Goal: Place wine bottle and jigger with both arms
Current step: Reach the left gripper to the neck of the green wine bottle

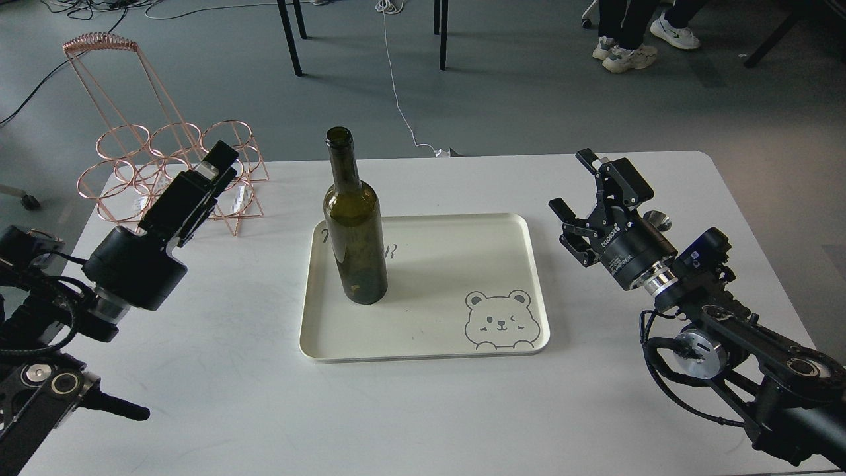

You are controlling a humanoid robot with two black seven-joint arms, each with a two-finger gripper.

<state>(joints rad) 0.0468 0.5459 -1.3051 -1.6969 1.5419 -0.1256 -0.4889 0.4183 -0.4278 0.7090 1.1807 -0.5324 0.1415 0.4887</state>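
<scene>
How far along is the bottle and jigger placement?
Not started, by the look of it. The wine bottle stands upright on the cream tray. Nothing is in hand: the right gripper is open and empty; the left gripper holds nothing visible. Left: both, the jigger partly hidden behind the right gripper on the table, off the tray.

A grey floor [529, 86] fills the room behind the white table [231, 396], whose corners are rounded. Black furniture legs [291, 39] stand on the floor at the back, and a white cable [396, 86] trails across it toward the table's far edge. At the top right, someone's legs in pale sneakers [628, 56] are visible. The light is soft and even.
</scene>
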